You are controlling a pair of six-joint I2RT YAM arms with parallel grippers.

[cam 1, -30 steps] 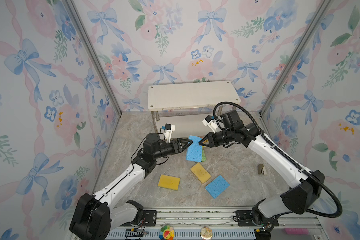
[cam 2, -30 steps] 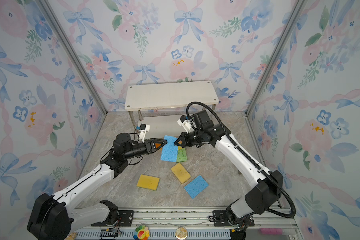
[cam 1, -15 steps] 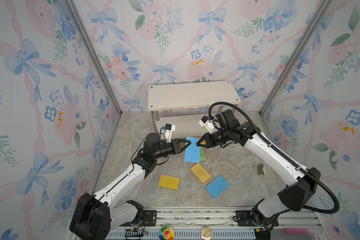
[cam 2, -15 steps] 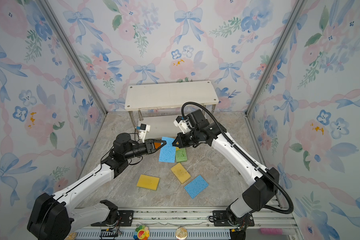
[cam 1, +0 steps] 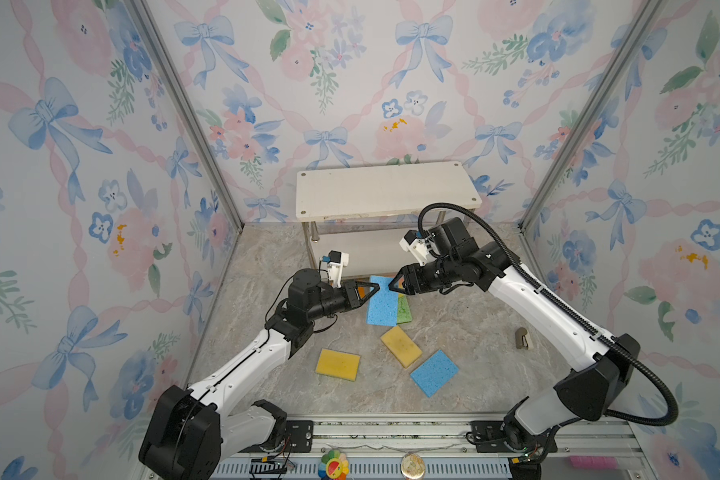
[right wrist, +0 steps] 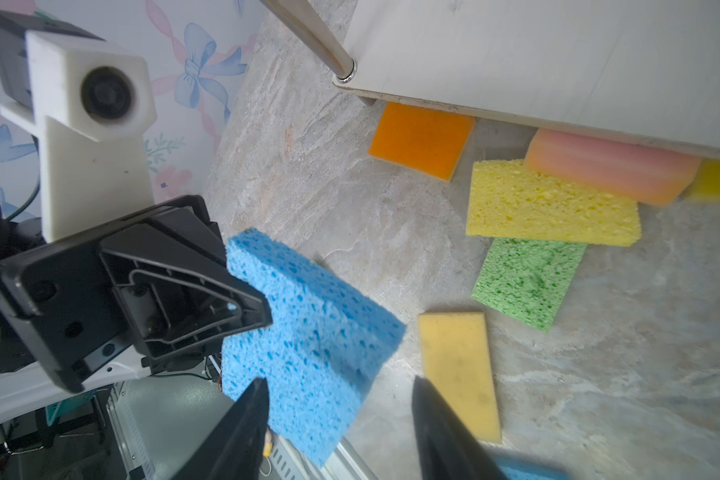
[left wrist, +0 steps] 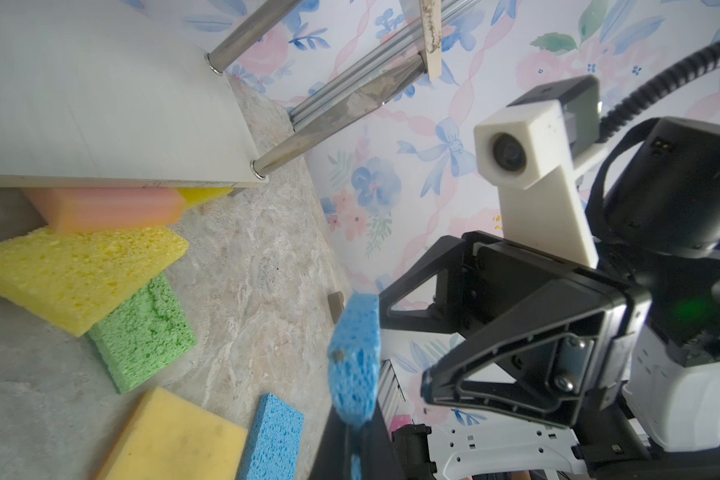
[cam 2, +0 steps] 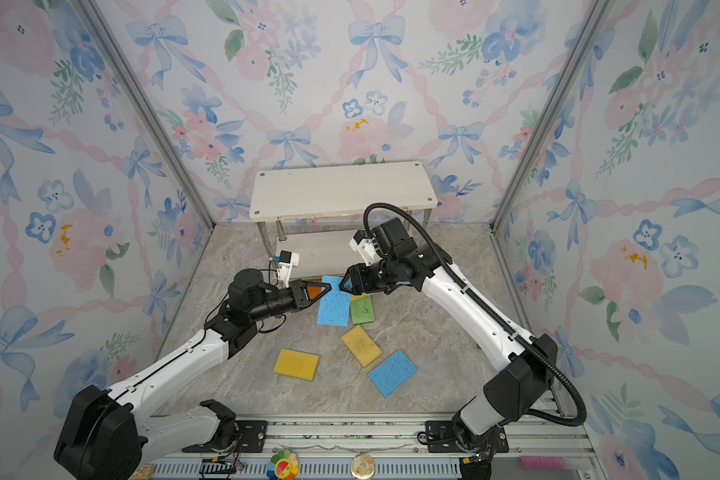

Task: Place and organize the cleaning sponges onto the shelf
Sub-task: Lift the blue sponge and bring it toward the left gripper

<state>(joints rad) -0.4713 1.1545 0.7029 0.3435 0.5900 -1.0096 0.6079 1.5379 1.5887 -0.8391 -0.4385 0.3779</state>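
Left gripper (cam 1: 374, 289) pinches the blue sponge (cam 1: 383, 304), long axis aimed at the shelf (cam 1: 387, 189) by the back edge of the counter (cam 1: 474, 320); right gripper (cam 1: 395, 286) spread alongside.

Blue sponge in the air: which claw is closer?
Left. The left gripper pinches the raised blue sponge; the right gripper, jaws open, hovers by its opposite edge.

Held sponge (cam 1: 382, 300): blue, lifted, tilted, before shelf (cam 1: 387, 189).
Floor: green (cam 1: 404, 313), tan (cam 1: 400, 346), yellow (cam 1: 337, 364), second blue (cam 1: 434, 372).
Under shelf edge: orange (right wrist: 420, 139), pink (right wrist: 607, 168).
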